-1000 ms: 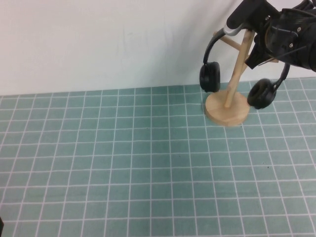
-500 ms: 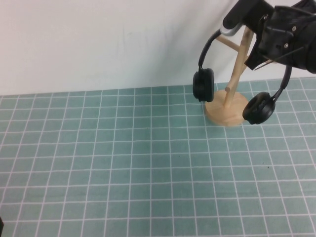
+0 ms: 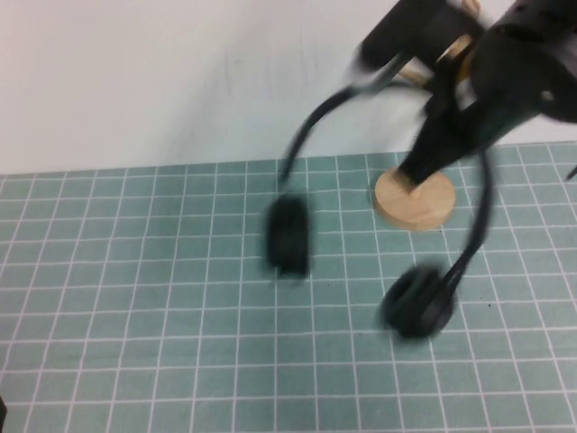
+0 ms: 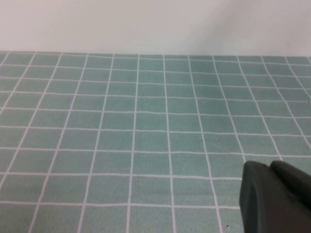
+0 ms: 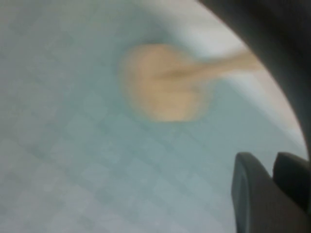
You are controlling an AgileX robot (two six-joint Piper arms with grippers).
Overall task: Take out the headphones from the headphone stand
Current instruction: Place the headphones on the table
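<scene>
a: we have the right gripper [image 3: 424, 41] high at about 1 o'clock of the high view, jaws drawn together on the headband of the headphones [image 3: 361, 180]. band arcs out from the grip, one cup [image 3: 288, 236] hanging toward 8 to 9 o'clock of the stand's base, the other cup [image 3: 416, 302] toward 6 o'clock, both smeared with motion and clear of the mat [image 3: 135, 316].

b: agreed. headphone stand [image 3: 415, 200] sits at 2 o'clock of the view, disc base flat on the mat; its pole is mostly hidden behind the arm. we judge the headphones are off the pegs or nearly so.

a: risks, as we judge them: cups are swinging wide. one could clip the pole or base and tip the stand. the pinch is on a thin band, so a hard swing could twist it out of the jaws and drop the set.

b: also a cup could snag a peg if the arm drops back near the pole.

a: left gripper [image 4: 277, 196] shows only as a dark edge in its own wrist view, low over bare mat; we cannot tell its jaw state.

b: writing or brands: none we can read anywhere.
</scene>
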